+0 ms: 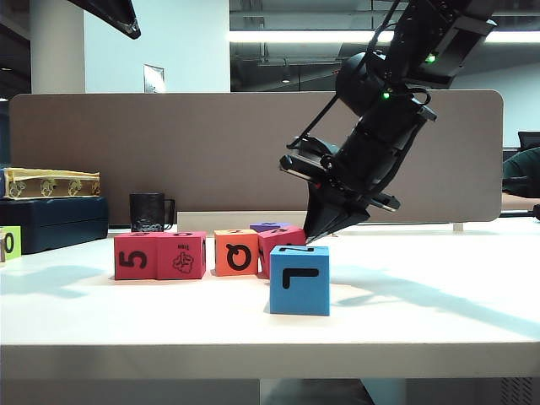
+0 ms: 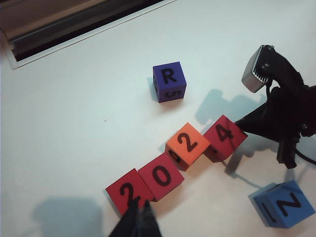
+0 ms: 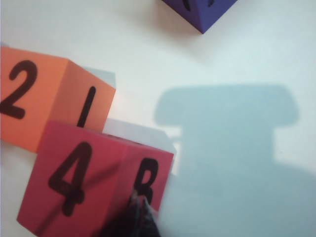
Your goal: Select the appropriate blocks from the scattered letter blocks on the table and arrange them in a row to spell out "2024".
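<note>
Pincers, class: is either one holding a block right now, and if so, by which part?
Nothing is held. The left pincer is shut high above the red 2 block; the right pincer is shut at the red 4 block.

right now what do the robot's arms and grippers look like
Both are matte black. The right arm is bulky, with green indicator lights, thin black cables and a grey box-shaped wrist camera; the right gripper and left gripper taper to dark pointed tips.

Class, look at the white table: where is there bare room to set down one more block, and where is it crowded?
Bare table lies between the purple block and the red-orange row, and beyond the purple block. It is crowded by the red 4 block, where the shut right gripper and the blue block sit close; the shut left gripper hovers over the row's 2 end.
</note>
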`<state>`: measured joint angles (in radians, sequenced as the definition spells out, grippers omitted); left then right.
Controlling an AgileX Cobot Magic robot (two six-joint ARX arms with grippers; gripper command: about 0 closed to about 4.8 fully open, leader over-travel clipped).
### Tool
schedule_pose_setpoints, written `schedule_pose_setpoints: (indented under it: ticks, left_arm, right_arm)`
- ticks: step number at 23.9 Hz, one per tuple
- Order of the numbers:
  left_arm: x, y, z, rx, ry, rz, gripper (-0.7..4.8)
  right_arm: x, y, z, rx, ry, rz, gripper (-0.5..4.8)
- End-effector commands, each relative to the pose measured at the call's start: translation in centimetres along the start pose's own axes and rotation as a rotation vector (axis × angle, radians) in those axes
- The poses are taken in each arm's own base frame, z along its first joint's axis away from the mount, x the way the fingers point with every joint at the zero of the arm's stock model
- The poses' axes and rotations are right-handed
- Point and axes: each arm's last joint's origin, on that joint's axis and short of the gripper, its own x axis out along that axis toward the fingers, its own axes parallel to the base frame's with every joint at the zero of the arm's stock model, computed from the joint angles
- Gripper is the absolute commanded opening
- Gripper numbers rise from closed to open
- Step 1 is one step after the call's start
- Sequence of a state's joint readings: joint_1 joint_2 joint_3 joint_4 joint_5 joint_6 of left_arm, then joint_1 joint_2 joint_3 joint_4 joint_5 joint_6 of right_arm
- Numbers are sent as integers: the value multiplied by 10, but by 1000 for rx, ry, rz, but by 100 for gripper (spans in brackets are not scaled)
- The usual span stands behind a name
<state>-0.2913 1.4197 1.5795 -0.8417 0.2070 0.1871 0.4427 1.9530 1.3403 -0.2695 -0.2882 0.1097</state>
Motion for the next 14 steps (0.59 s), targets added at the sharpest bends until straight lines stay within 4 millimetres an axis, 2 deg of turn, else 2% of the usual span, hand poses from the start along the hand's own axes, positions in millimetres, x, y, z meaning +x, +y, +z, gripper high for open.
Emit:
schedule_pose_setpoints:
  ticks: [1,14]
  left_arm:
    - [-2,0,1,2,-15,-1,-6]
    - [-2,0,1,2,-12,-2,-6]
  right_arm:
    - [-1,2,3,6,-24,11,-4]
    - [4,1,-2,18,19,-18,-3]
